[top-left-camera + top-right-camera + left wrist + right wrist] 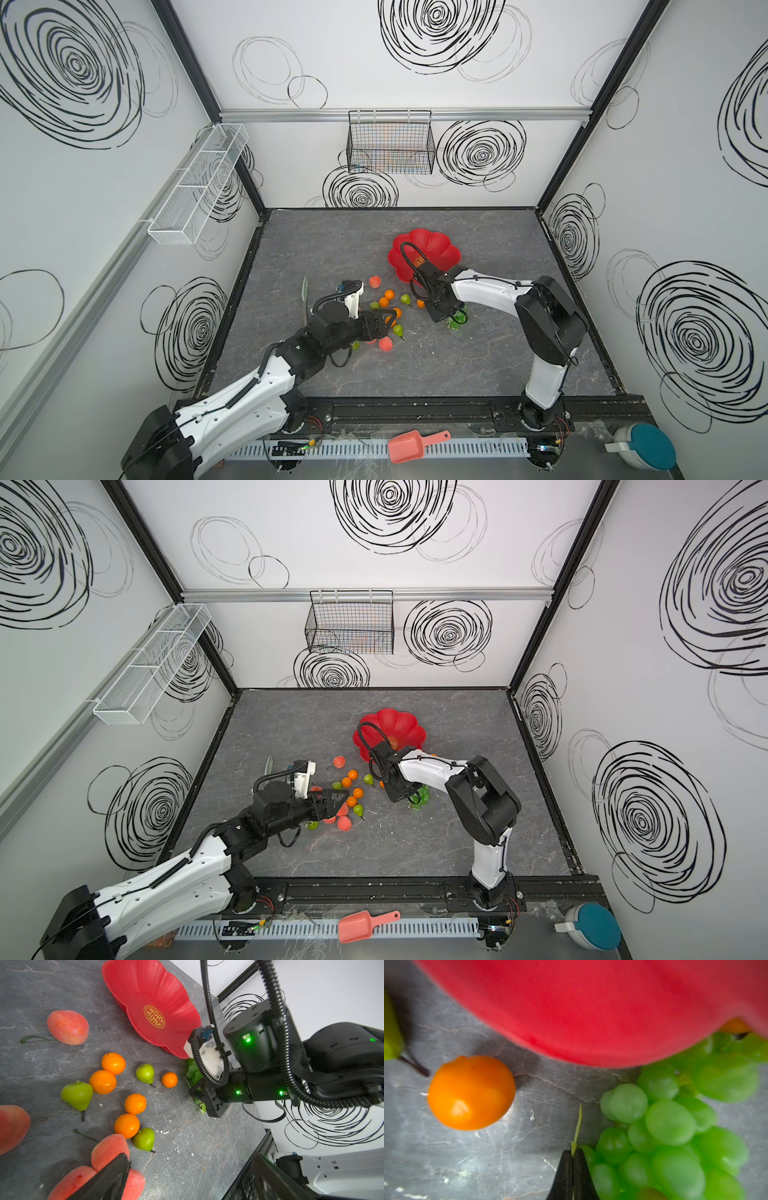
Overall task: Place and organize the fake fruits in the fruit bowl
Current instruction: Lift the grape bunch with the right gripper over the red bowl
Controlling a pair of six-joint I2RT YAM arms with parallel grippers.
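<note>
Status: nothing is in the fruit bowl [145,989] yet, and its gold centre mark is fully bare in the left wrist view. The bowl sits just below frame centre in both top views, on the bench [478,365].

All the fruit is out on the bench. Oranges [113,1063], pears [77,1095] and peaches [68,1027] are scattered left of and below the bowl in both top views. A stray orange [735,1025] peeks from under the bowl rim.

Right tool [572,1156]: pressed together, pinching a thin pale stem at the edge of the grape bunch [670,1122]. The bunch looks to rest on the bench, tucked against the bowl's near rim.

Left tool [390,322]: spread, empty, over the peach/orange cluster.

My read: the grape pick is under way. Every placement and the arranging are left.
</note>
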